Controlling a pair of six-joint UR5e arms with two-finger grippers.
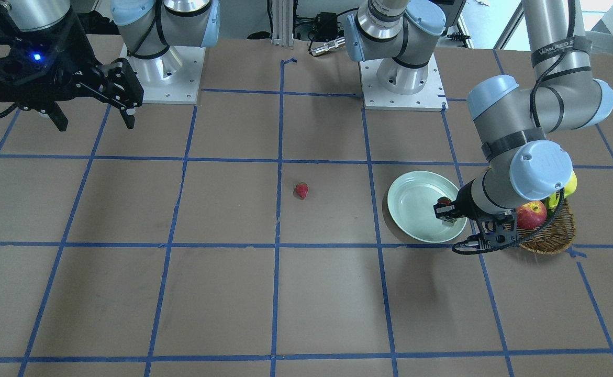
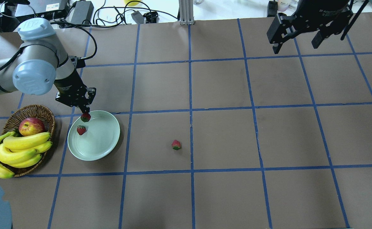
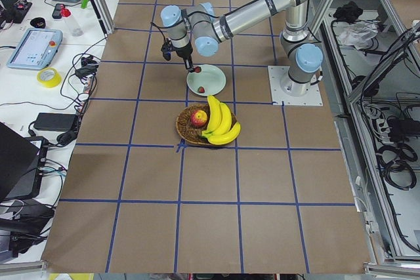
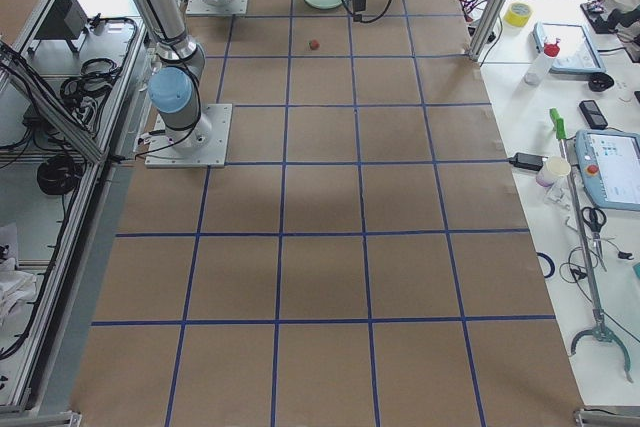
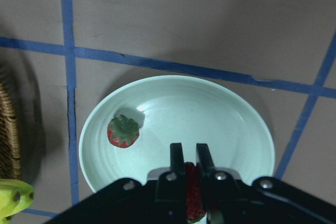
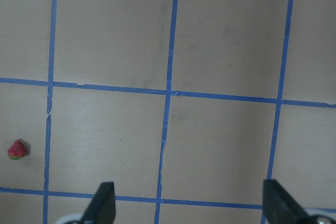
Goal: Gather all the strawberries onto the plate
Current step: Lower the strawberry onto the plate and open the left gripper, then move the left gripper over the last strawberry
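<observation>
My left gripper (image 2: 84,115) is shut on a strawberry (image 5: 193,192) and holds it above the far rim of the pale mint-green plate (image 2: 104,140). It also shows in the left wrist view (image 5: 189,157) and the front view (image 1: 441,206). A second strawberry (image 2: 81,129) lies in the plate, also in the left wrist view (image 5: 123,131). A third strawberry (image 2: 176,144) lies on the table near the middle, seen too in the front view (image 1: 301,190) and right wrist view (image 6: 17,149). My right gripper (image 2: 298,43) is open and empty, high over the far right.
A wicker basket (image 2: 38,111) with an apple (image 2: 31,126) and bananas (image 2: 17,149) stands just left of the plate. The plate also shows in the front view (image 1: 413,209). Blue tape lines grid the brown table.
</observation>
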